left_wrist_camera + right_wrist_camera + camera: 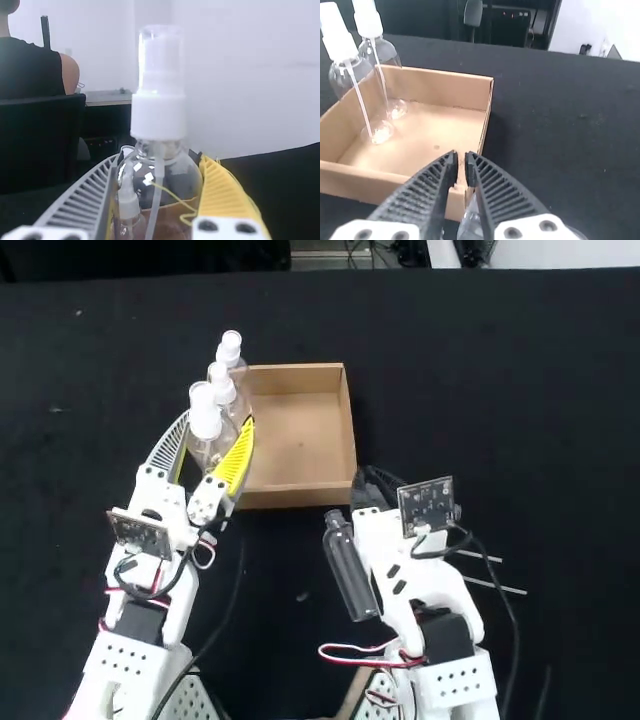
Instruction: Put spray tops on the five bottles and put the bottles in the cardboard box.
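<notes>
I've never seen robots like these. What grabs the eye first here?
First comes the left gripper, with its bright yellow finger, clamped around a clear bottle that wears a white spray top, at the left wall of the cardboard box. Next are two more topped bottles standing inside the box along that same wall, their thin tubes reaching down to the floor of the box.

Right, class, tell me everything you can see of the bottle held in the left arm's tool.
The bottle is clear and looks plastic, with round shoulders, a white spray top under a clear cap and a thin tube running down inside. It stands upright, clamped between the left tool's grey and yellow fingers, by the cardboard box's left wall. Whether its base touches the box is hidden.
</notes>
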`<control>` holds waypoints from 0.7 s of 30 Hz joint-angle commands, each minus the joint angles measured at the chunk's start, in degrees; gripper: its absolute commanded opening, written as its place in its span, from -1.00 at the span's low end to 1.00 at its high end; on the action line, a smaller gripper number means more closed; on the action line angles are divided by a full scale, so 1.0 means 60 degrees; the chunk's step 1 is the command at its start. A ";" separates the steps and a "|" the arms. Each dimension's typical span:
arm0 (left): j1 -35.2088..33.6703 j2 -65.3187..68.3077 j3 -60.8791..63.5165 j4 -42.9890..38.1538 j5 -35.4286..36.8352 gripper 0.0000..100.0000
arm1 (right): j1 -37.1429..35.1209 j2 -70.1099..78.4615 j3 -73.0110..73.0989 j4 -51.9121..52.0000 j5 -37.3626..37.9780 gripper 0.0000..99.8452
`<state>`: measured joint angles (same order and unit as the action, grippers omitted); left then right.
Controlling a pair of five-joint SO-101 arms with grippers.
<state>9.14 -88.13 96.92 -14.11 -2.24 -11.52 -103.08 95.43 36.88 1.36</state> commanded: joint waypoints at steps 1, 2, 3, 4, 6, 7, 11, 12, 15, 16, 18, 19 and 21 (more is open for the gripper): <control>-0.0095 0.1788 0.0037 -0.1788 -0.0103 -0.94 | -0.0088 -0.0315 -0.0051 -0.0278 0.0015 -0.98; -0.0095 0.2212 0.0037 -0.2110 -0.0103 -0.94 | -0.0088 -0.0315 -0.0051 -0.0278 0.0015 -0.98; -0.0095 0.2652 0.0022 -0.2432 -0.0103 -0.94 | -0.0088 -0.0300 -0.0051 -0.0264 0.0015 -0.98; -0.0095 0.3048 0.0007 -0.2755 -0.0103 -0.94 | -0.0088 -0.0315 -0.0051 -0.0205 0.0015 -0.98; -0.0095 0.3839 -0.0139 -0.3370 -0.0103 -0.94 | -0.0088 -0.0374 -0.0081 -0.0044 0.0029 -0.98; -0.0095 0.4190 -0.0256 -0.3604 -0.0088 -0.94 | -0.0088 -0.0374 -0.0081 -0.0044 0.0029 -0.98; -0.0051 0.5641 -0.0755 -0.4205 -0.0088 -0.94 | -0.0088 -0.0374 -0.0081 -0.0044 0.0029 -0.98; -0.0051 0.6007 -0.0857 -0.4308 -0.0103 -0.94 | -0.0088 -0.0374 -0.0081 -0.0044 0.0029 -0.98; -0.0110 0.6930 -0.0974 -0.4879 -0.0103 -0.94 | -0.0117 -0.0374 -0.0081 -0.0044 0.0029 -0.98; -0.0110 0.7209 -0.0960 -0.5216 -0.0117 -0.94 | -0.0132 -0.0374 -0.0066 -0.0044 0.0029 -0.98; -0.0125 0.7736 -0.0930 -0.6066 -0.0103 -0.94 | -0.0132 -0.0374 -0.0066 -0.0044 0.0103 -0.98; -0.0110 0.7956 -0.0916 -0.6344 -0.0059 -0.94 | -0.0132 -0.0374 -0.0066 -0.0044 0.0249 -0.98; -0.0095 0.8410 -0.0989 -0.6637 -0.0029 -0.94 | -0.0147 -0.0374 -0.0066 -0.0044 0.0498 -0.98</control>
<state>9.23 -42.42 93.76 -48.84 -2.24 -11.52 -103.08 95.43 36.88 2.68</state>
